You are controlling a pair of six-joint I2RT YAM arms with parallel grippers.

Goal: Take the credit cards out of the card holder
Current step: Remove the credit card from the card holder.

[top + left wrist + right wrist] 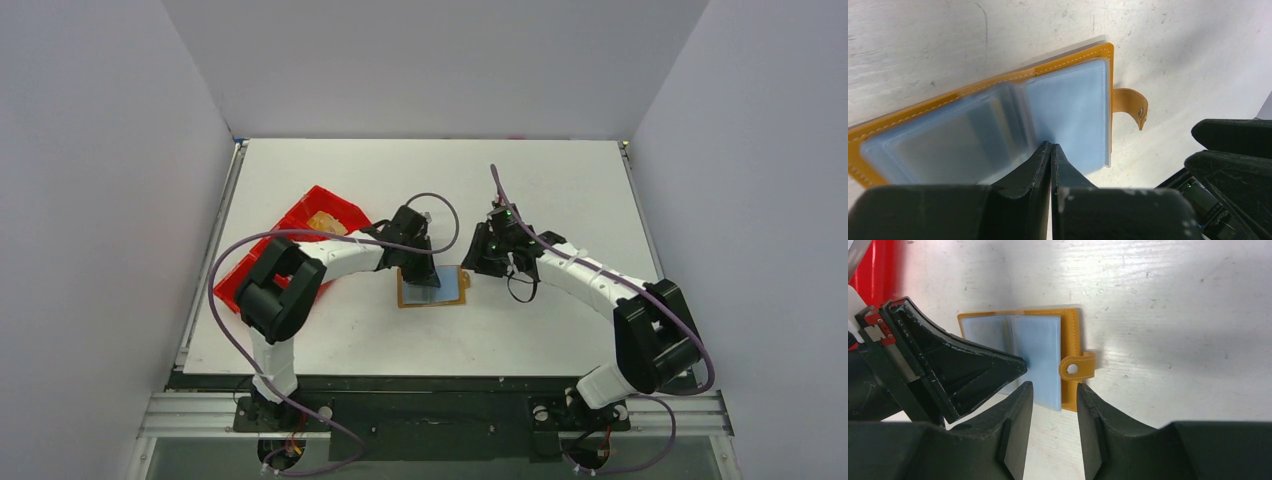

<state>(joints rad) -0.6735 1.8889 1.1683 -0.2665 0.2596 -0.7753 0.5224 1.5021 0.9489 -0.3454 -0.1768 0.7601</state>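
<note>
Presently, item by item from the left: red tray (262,270), lying on the table (560,190) well out to the outer side of the left gripper (416,262). It holds one small tan item, too small to identify. The left gripper has its fingers pressed together with no gap and nothing visibly pinched. Its tips are set down on the card holder (404,296), near the fold between the two leaves, and appear to pin it to the table. The card holder lies directly under and ahead of those tips, opened flat with its tan stitched border showing on all sides. The holder's plastic sleeves are the pale blue-grey leaves inside that border, one to either side of the left fingertips. All sit within the holder's outline. The snap tab (1078,367) juts from the holder's edge just ahead of the right gripper (1054,390), unfastened. The right gripper has its jaws a moderate way apart and grips nothing. It is poised low at the holder's tab edge, with the corner of the nearest sleeve and the tab lying in line with its gap. Progress, as a judgement: the holder is unsnapped, opened and held down, but no card lies anywhere on the table apart from it. Extraction therefore looks not yet begun, with every card left to draw out.
</note>
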